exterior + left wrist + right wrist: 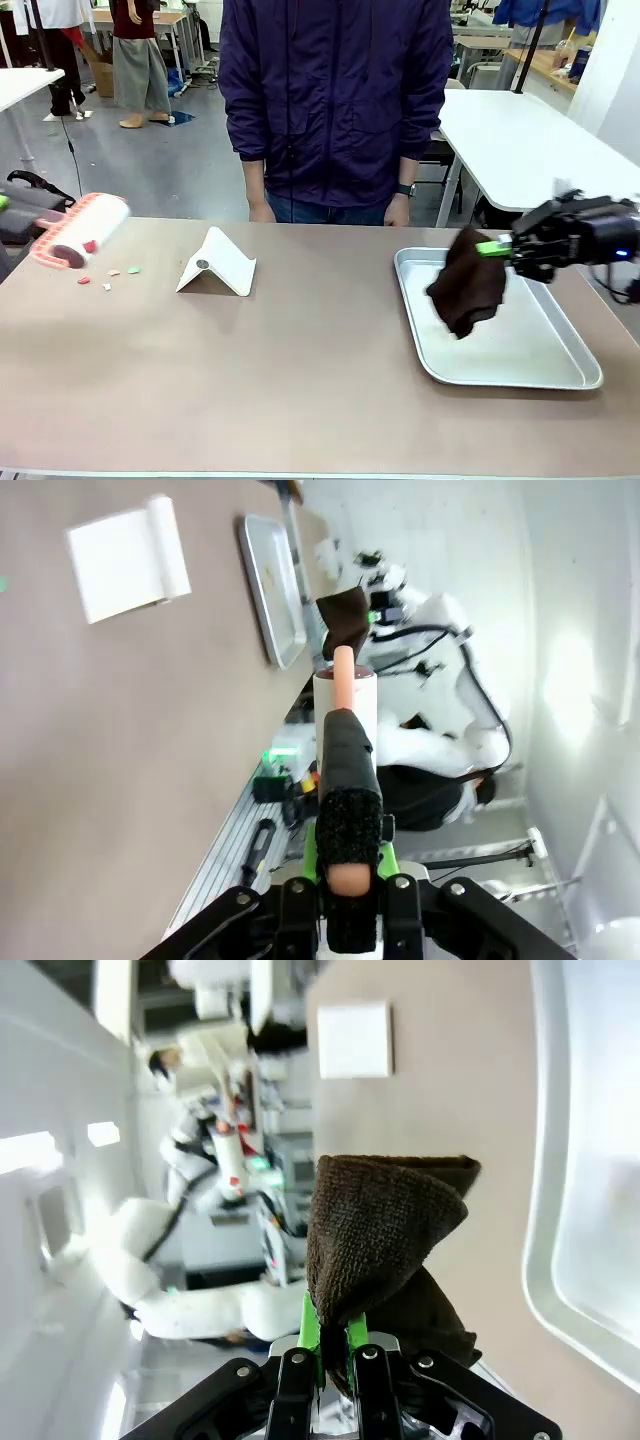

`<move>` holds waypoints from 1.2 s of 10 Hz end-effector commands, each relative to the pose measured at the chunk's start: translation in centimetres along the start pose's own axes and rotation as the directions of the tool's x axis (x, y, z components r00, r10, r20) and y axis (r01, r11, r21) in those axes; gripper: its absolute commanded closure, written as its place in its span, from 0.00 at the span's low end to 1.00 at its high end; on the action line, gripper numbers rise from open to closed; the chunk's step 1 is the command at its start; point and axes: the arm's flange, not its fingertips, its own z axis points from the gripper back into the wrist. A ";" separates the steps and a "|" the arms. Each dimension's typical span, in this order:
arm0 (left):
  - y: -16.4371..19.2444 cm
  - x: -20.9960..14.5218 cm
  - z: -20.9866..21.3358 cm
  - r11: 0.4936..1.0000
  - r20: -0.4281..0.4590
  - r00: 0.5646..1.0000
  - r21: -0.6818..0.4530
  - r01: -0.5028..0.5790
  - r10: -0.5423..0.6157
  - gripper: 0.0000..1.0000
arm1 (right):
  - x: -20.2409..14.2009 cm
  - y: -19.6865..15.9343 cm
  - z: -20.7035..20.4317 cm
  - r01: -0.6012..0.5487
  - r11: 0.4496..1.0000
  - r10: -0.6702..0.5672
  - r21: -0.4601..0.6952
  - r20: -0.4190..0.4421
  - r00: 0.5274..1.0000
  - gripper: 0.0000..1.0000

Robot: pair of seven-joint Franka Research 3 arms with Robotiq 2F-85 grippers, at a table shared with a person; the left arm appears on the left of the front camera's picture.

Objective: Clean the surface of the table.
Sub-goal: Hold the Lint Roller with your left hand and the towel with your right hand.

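Reading this as the scrap pick-up step; wiping isn't under way yet.

Left hand point(348, 905) is clamping tight on the handle of a lint roller point(82, 230), holding it tilted well above the tabletop point(300, 390) near the left edge. Scraps point(108, 276), small red, green and pale bits, are lying loose below the roll, on the side toward the middle. One red fleck looks to be sticking to the roll.

Right hand point(497, 247) is pinching a cloth point(467, 285) between its green pads and letting it hang over the far-left corner of the tray point(560, 382), which is sitting by the tabletop's right edge. Can't tell if the cloth's lower tip is touching the tray floor.

Next move, my guess: the roller is needing to come down flat, roll axis level, then travel across the scraps with light pressure. The cloth is needing to clear the tray rim before any wipe.

Materials:
- Tabletop: smooth matte taupe, thin pale edge. Bits should be lifting off it cleanly.
- Roller: white cylinder in a salmon plastic frame, probably tacky.
- Cloth: dark brown, nubby weave, limp, draping in folds.
- Tray: shallow rectangular metal, rounded corners, raised rim, dull sheen.
- Folded card point(218, 262): white, tent-shaped, sitting left of centre toward the far edge. Looks light and likely to skid if clipped.

A person point(335, 100) is standing at the far edge, arms down.
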 end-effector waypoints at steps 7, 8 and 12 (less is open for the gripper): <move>8.1 -4.5 8.5 0.987 0.299 0.943 -0.114 -0.116 0.145 1.00 | -2.8 -7.7 8.0 0.042 0.931 -0.139 0.362 0.247 0.959 1.00; 8.1 -4.5 8.5 0.987 0.299 0.943 -0.114 -0.116 0.145 1.00 | -0.8 -8.4 11.8 0.101 0.932 -0.200 0.349 0.260 0.945 1.00; 8.1 -4.5 8.5 0.987 0.299 0.943 -0.114 -0.116 0.145 1.00 | -0.8 -8.4 11.8 0.101 0.932 -0.200 0.349 0.260 0.945 1.00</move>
